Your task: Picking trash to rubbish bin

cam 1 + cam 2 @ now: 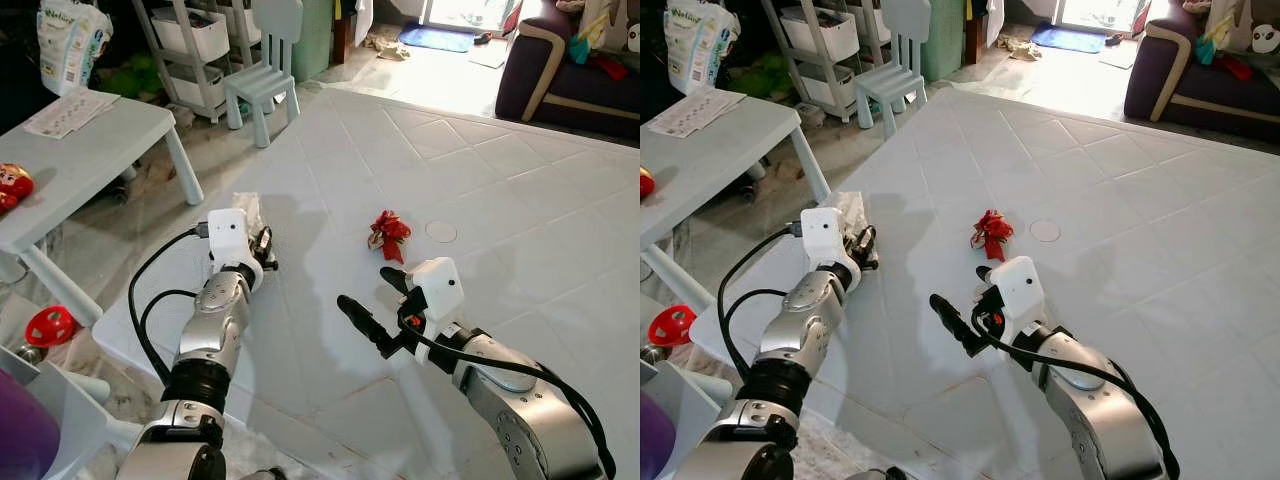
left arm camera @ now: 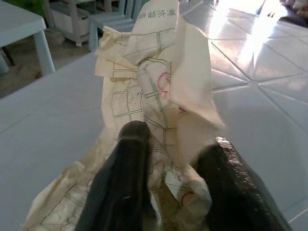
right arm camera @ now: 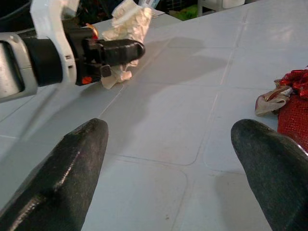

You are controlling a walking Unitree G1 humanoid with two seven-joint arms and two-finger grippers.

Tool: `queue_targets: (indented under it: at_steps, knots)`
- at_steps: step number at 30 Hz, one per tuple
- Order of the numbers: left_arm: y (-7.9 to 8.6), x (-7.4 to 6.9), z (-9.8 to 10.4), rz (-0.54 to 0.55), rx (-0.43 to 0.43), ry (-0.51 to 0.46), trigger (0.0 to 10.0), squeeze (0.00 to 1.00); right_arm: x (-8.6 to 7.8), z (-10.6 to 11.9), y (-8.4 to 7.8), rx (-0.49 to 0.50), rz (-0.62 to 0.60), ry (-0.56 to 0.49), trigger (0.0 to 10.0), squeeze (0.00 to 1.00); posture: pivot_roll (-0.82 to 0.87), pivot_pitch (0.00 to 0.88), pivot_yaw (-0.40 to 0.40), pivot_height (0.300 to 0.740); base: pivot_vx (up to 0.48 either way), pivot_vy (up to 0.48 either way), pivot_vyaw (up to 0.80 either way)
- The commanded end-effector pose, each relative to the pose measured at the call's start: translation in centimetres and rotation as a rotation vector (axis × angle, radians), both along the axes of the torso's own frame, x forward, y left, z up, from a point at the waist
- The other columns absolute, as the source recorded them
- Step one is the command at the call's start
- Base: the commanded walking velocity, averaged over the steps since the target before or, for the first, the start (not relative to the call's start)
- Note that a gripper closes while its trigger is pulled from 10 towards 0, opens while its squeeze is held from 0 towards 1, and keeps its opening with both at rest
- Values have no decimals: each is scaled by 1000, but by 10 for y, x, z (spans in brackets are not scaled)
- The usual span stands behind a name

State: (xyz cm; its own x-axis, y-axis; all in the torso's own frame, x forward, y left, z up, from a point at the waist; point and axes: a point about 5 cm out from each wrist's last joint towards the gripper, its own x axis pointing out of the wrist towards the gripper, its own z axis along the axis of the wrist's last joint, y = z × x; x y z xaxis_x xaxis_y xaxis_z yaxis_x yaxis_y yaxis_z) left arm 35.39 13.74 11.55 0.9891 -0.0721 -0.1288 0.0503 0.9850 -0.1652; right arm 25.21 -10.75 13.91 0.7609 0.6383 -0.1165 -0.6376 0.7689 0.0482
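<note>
Gripping: left claw pinches crumpled paper near the table's left edge.
Right claw: spread, just short of red wrapper.
Next: close on wrapper; find bin.

A pale green child's chair stands beyond the low white table; a dark sofa sits far right.

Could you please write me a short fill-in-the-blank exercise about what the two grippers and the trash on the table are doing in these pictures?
1. The left gripper is shut on a crumpled piece of ____.
2. The right gripper has its fingers ____.
3. The trash lying on the white table ahead of the right gripper is ____ in colour.
4. Behind the table stands a small pale green ____.

Missing words: paper; open; red; chair
</note>
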Motion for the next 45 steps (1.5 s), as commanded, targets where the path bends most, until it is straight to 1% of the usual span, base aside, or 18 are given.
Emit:
queue_targets:
  at_steps: [1,4,9,11,12,14,15,16,17,21,22,23,29,38,40,41,42,45]
  knots:
    - [8,-4,-2,27,0,-3,0,0,-1,4,2,-6,21,-12,10000,0,-83,103,-7,740,0,0,0]
    - [20,-14,-1,84,25,-58,0,0,3,6,0,-38,11,-57,10000,0,-80,99,-9,740,0,0,0]
    - [29,-26,3,108,88,-137,0,0,13,11,-6,-63,-48,-115,10000,0,-69,98,-14,740,0,0,0]
    - [28,-41,14,49,109,-251,0,0,21,11,-10,-84,-65,-144,10000,0,-32,96,-21,740,0,0,0]
    - [28,-45,15,30,134,-274,0,0,24,10,-11,-83,-78,-151,10000,0,-32,96,-21,740,0,0,0]
    - [29,-50,16,14,154,-283,0,0,28,10,-12,-79,-90,-153,10000,0,-8,96,-25,740,0,0,0]
    - [34,-62,15,3,188,-286,0,0,35,7,-11,-97,-100,-167,10000,0,7,97,-28,740,0,0,0]
    - [36,-65,15,4,199,-285,0,0,37,7,-10,-106,-98,-173,10000,0,7,97,-28,740,0,0,0]
    - [40,-76,15,-2,235,-289,0,0,43,5,-8,-136,-89,-199,10000,0,47,102,-32,740,0,0,0]
    - [43,-85,15,-3,261,-288,0,0,48,5,-7,-145,-100,-213,10000,0,70,104,-36,740,0,0,0]
    - [45,-98,14,-8,289,-281,0,0,55,4,-7,-165,-122,-241,10000,0,88,106,-39,740,0,0,0]
    - [45,-104,13,-16,304,-279,0,0,59,4,-7,-174,-125,-252,10000,0,98,106,-42,740,0,0,0]
    - [48,-129,10,-19,344,-253,0,0,76,1,-7,-233,-146,-320,10000,0,128,109,-54,740,0,0,0]
    - [41,-139,12,-17,353,-250,0,0,93,-9,3,-357,-152,-390,10000,0,162,110,-78,740,0,0,0]
    - [39,-141,14,-20,351,-251,0,0,101,-5,4,-382,-190,-426,10000,0,169,111,-85,740,0,0,0]
    - [39,-142,15,-16,352,-250,0,0,110,2,-1,-387,-264,-451,10000,0,171,114,-89,740,0,0,0]
    - [39,-142,15,-16,352,-250,0,0,110,2,-1,-387,-264,-451,10000,0,171,114,-89,740,0,0,0]
    - [40,-143,15,-7,350,-249,0,0,119,9,-10,-401,-361,-463,10000,0,171,120,-100,740,0,0,0]
